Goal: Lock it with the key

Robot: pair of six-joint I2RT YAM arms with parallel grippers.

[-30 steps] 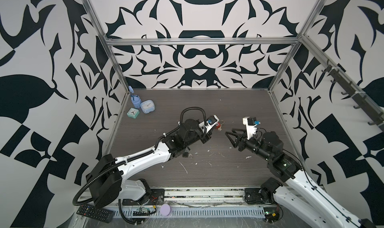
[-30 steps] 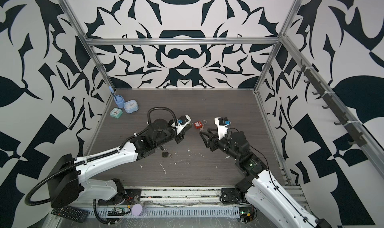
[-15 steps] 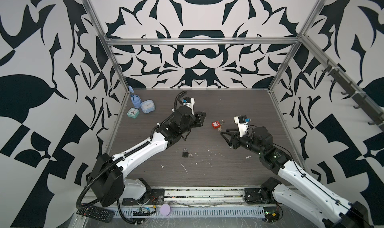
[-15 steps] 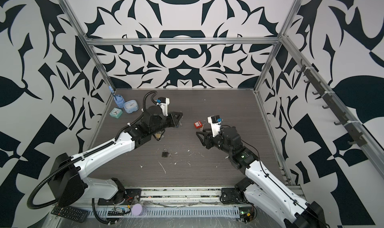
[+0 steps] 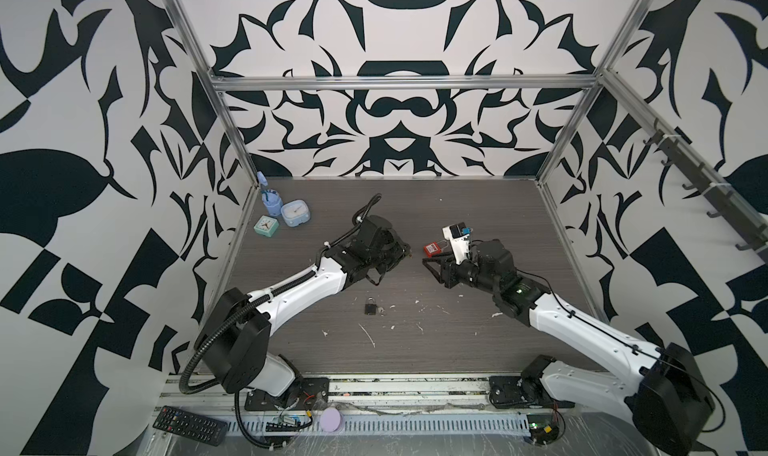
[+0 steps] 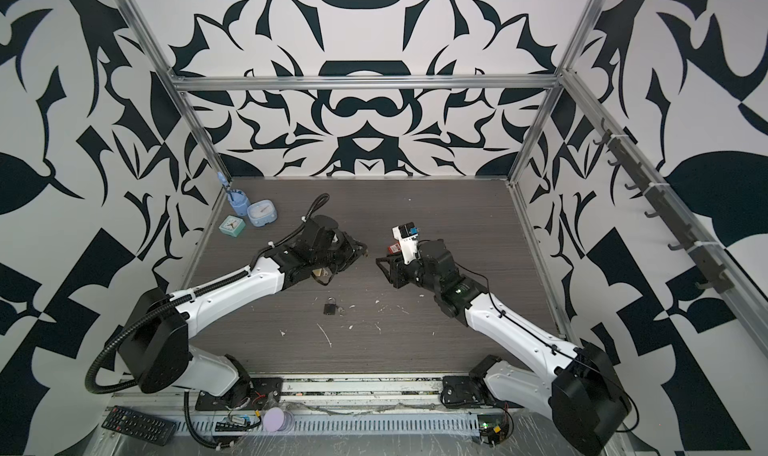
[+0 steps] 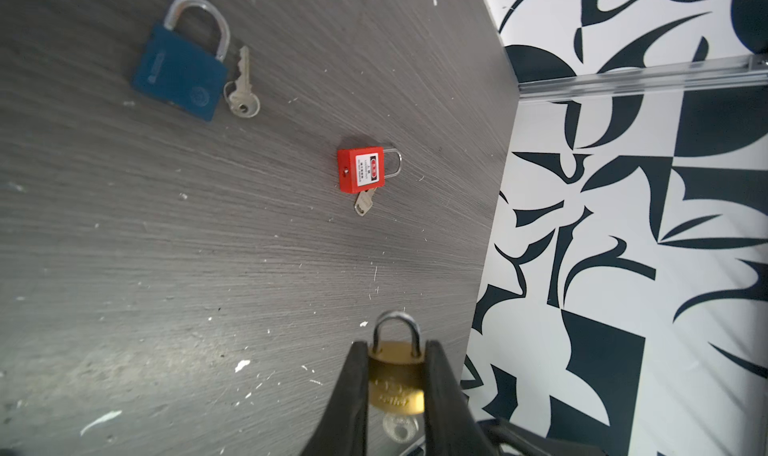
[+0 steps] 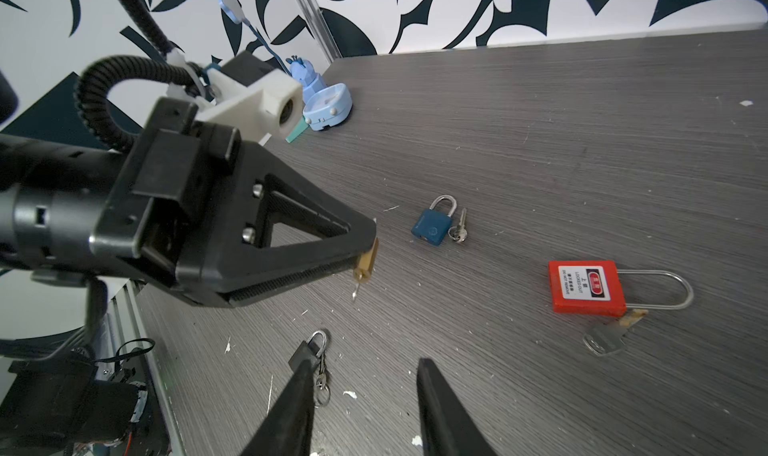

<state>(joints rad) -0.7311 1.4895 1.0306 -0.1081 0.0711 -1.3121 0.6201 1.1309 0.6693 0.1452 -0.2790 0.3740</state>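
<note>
The brass padlock (image 7: 397,385) fills the near part of the left wrist view. It has a gold body with faint stamped lettering and a steel shackle with both legs entering the body. A silver key (image 7: 400,427) shows, blurred, at its keyhole end. The left gripper (image 7: 395,346) pinches the lock by its two narrow sides, above the table (image 7: 166,267). Farther off lie a red padlock (image 7: 360,170) and a blue padlock (image 7: 178,74), each with a key beside it.

In the right wrist view only the lock's thin brass edge shows past the left gripper's tip. The right gripper (image 8: 365,371) has its jaws spread with nothing between them.

In both top views the left gripper carrying the lock is near the table's middle. The right gripper is just at its 3 o'clock and a black padlock (image 5: 370,307) lies at its 7 o'clock.
</note>
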